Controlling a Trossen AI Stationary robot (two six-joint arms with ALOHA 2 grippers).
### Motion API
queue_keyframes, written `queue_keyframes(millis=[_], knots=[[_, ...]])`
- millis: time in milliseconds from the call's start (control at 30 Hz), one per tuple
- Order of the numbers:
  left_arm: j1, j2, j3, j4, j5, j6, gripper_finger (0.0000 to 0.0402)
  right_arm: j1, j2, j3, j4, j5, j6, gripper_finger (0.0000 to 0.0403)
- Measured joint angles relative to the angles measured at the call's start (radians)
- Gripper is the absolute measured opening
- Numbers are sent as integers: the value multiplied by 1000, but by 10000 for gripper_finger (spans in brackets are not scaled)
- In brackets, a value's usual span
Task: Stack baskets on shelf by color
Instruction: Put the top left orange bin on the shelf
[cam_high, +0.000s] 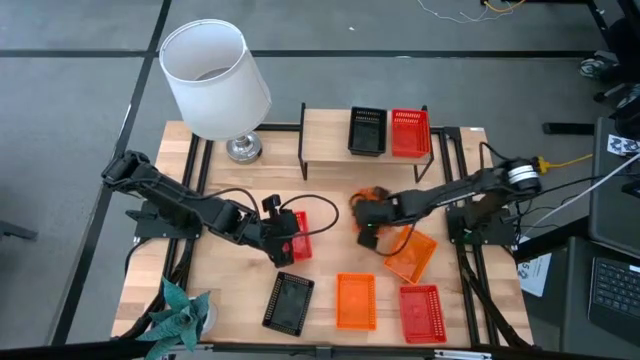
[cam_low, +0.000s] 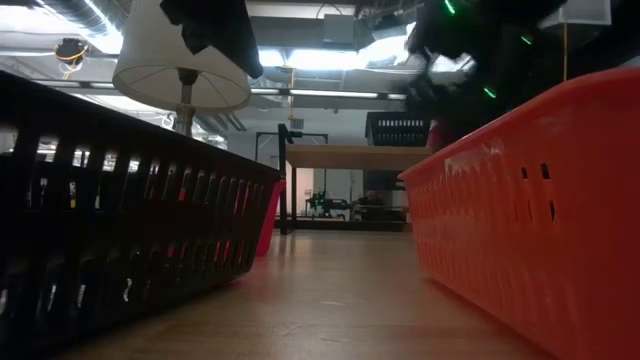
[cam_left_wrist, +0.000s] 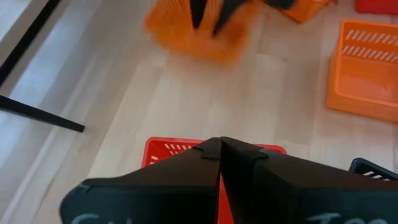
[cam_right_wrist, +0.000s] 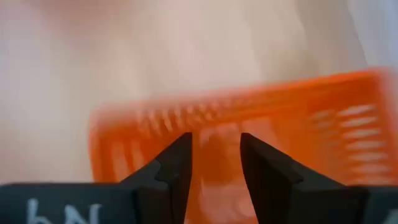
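Orange basket (cam_right_wrist: 249, 130) up off the worktop (cam_high: 330, 250) mid-table, not held, under the parted right fingers (cam_high: 368, 222), blurred, long axis crosswise to them. Shelf (cam_high: 330, 135) lying beyond toward the lamp (cam_high: 215, 80), well apart; black basket (cam_high: 367, 131) and red basket (cam_high: 410, 132) touching side by side at its right end, bare plank left of them. Right arm nearer, carrying nothing. Left fingers (cam_high: 285, 232) pressed together, empty, over another red basket (cam_left_wrist: 171, 151).
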Motion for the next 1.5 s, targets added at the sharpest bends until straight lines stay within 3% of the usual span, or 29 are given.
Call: queue_keyframes(millis=[100,200,267,400,533,600,733,933,1200,1400,1500], knots=[[11,0,0,0,-1,6,0,34,-9,98,66,-121,-198,135],[27,0,0,11,1,20,0,67,-74,161,-74,-144,-251,135],[45,8,1,42,33,25,0,85,-133,179,-166,-109,-214,135],[98,67,1,131,219,90,7,139,-265,178,-348,-17,-58,135],[132,153,1,195,401,146,43,212,-393,175,-483,94,113,135],[135,193,1,212,443,156,65,248,-452,175,-540,146,188,135],[107,243,1,231,451,172,93,307,-552,174,-601,207,284,135],[53,295,1,301,450,234,98,334,-641,174,-613,265,298,135],[73,389,-2,329,441,232,98,334,-655,173,-620,266,295,135],[77,359,0,337,440,242,96,333,-655,173,-626,266,270,135],[76,340,1,344,409,320,98,333,-655,173,-626,266,267,135]])
